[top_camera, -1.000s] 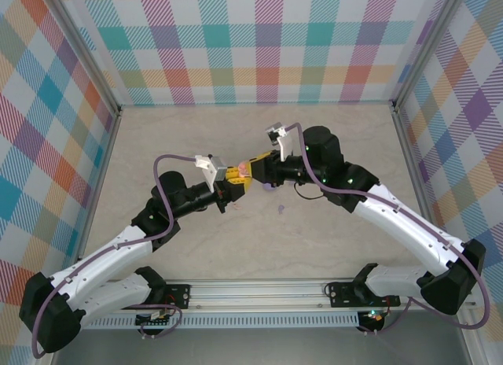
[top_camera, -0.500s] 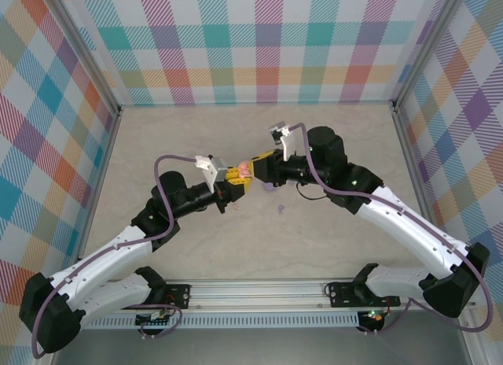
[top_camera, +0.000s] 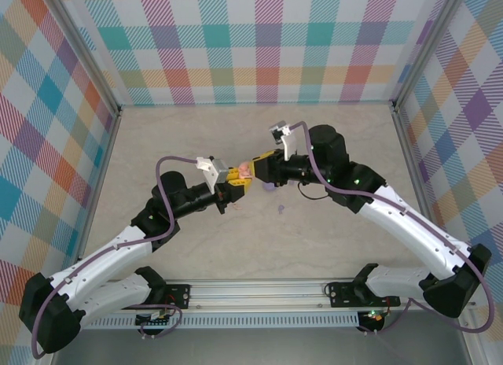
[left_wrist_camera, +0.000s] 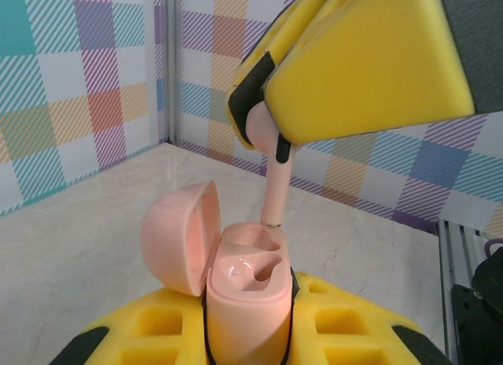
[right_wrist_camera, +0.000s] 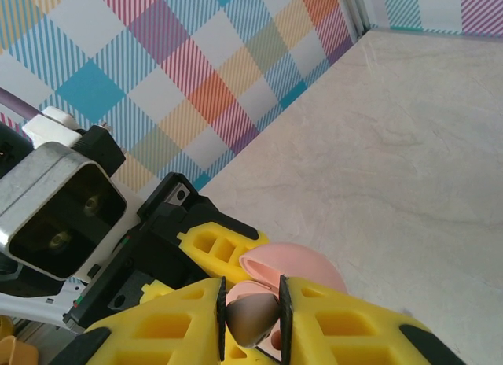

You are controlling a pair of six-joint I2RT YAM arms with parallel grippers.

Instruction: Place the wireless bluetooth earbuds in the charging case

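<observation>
My left gripper [left_wrist_camera: 247, 300] is shut on a pale pink charging case [left_wrist_camera: 245, 280], held upright with its lid [left_wrist_camera: 182, 233] flipped open to the left. Both moulded slots in the case look empty. My right gripper [right_wrist_camera: 253, 304] is shut on a pale pink earbud [right_wrist_camera: 251, 322]. In the left wrist view that earbud's stem [left_wrist_camera: 275, 184] hangs from the right gripper's yellow fingers [left_wrist_camera: 361, 58], its tip touching or just above the case's far slot. In the top view the two grippers meet at mid-table, left gripper [top_camera: 235, 185] and right gripper [top_camera: 255, 167].
A small purple object [top_camera: 269, 187] lies on the table just below the right gripper, and a tiny purple bit [top_camera: 280, 210] lies a little nearer. Plaid walls enclose the table on three sides. A metal rail [top_camera: 259, 290] runs along the near edge.
Almost nothing has changed. The right wrist has shifted very slightly, and the earbud stays over the open case in the left gripper.
</observation>
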